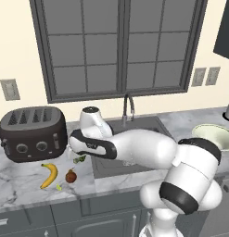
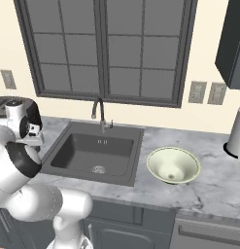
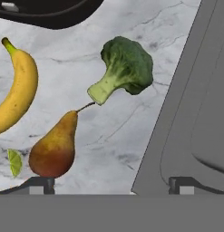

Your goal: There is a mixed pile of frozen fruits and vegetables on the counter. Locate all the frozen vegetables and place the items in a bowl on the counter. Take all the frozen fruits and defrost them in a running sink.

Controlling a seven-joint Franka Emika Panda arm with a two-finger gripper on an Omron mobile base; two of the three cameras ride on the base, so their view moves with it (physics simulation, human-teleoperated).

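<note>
In the hand view my gripper (image 3: 111,185) looks down on the mixed pile, open, with nothing between its fingertips. The green broccoli floret (image 3: 124,68) lies ahead with its pale stem pointing at the brown pear-shaped fruit (image 3: 54,147). The yellow banana (image 3: 18,90) curves along the left, and a tiny yellow-green sliver (image 3: 14,161) sits beside the pear. From the left base view, the banana (image 1: 49,175), fruit (image 1: 71,176) and sliver (image 1: 59,187) lie on the marble counter (image 1: 23,185), the broccoli (image 1: 79,159) half hidden under my hand. The pale green bowl (image 2: 173,165) stands right of the sink (image 2: 92,153).
A black toaster (image 1: 33,133) stands just behind the pile, close to my hand. The sink's rim (image 3: 177,113) runs along the right of the hand view. An arched dark faucet (image 2: 98,114) rises behind the basin. A white cylindrical object (image 2: 236,132) stands at the far right.
</note>
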